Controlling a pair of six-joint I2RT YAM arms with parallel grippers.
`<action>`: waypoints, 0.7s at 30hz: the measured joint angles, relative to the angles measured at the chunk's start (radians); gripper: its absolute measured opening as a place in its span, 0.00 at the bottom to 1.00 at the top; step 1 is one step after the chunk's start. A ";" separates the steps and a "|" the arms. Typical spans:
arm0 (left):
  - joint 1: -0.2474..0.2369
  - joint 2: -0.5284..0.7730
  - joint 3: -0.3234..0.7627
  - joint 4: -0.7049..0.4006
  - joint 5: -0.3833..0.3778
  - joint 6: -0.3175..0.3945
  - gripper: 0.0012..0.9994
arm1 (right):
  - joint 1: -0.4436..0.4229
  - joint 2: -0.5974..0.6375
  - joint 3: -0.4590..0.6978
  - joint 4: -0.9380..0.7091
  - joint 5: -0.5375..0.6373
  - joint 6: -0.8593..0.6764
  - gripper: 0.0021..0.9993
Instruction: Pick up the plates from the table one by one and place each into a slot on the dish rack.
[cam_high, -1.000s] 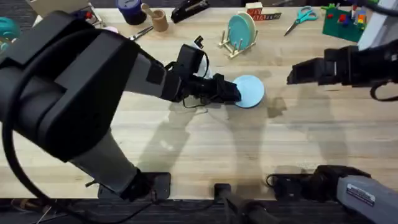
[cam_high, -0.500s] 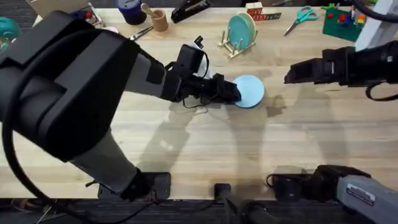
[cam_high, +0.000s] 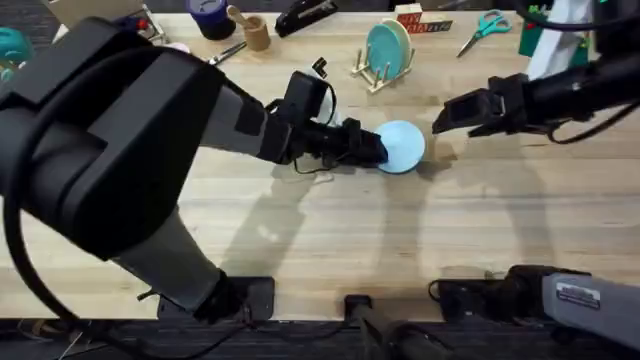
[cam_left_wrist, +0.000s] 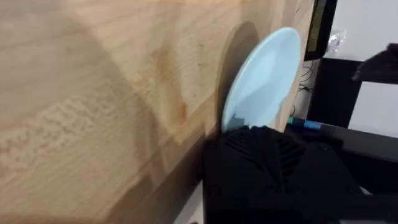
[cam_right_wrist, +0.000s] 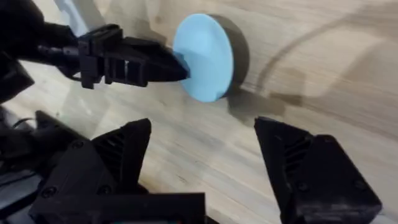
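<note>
Left gripper (cam_high: 378, 152) jaws pinched closed; right gripper (cam_high: 441, 117) jaws spread apart.

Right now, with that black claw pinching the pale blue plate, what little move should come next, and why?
Probably the right gripper should move in to the sky-blue plate. The left gripper's fingers are shut on the plate's edge, the turquoise plate already stands in the dish rack, and the open right gripper hangs close by, perhaps for a handover.

The table (cam_high: 330, 230) is pale wood planks. Near its middle lies a sky-blue plate (cam_high: 403, 146). Along the far edge stand a dish rack (cam_high: 372, 68), a wooden cup (cam_high: 257, 33), scissors (cam_high: 484, 29) and a stapler (cam_high: 304, 15).
</note>
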 joint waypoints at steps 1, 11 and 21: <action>0.000 0.000 0.000 0.000 0.000 0.000 0.04 | 0.000 0.019 0.000 0.002 -0.016 -0.009 1.00; 0.000 0.000 0.000 0.000 0.000 0.000 0.04 | -0.021 0.163 -0.007 0.048 -0.128 -0.076 0.99; 0.000 0.000 0.000 0.000 0.000 0.000 0.04 | -0.061 0.315 -0.013 0.097 -0.186 -0.136 0.99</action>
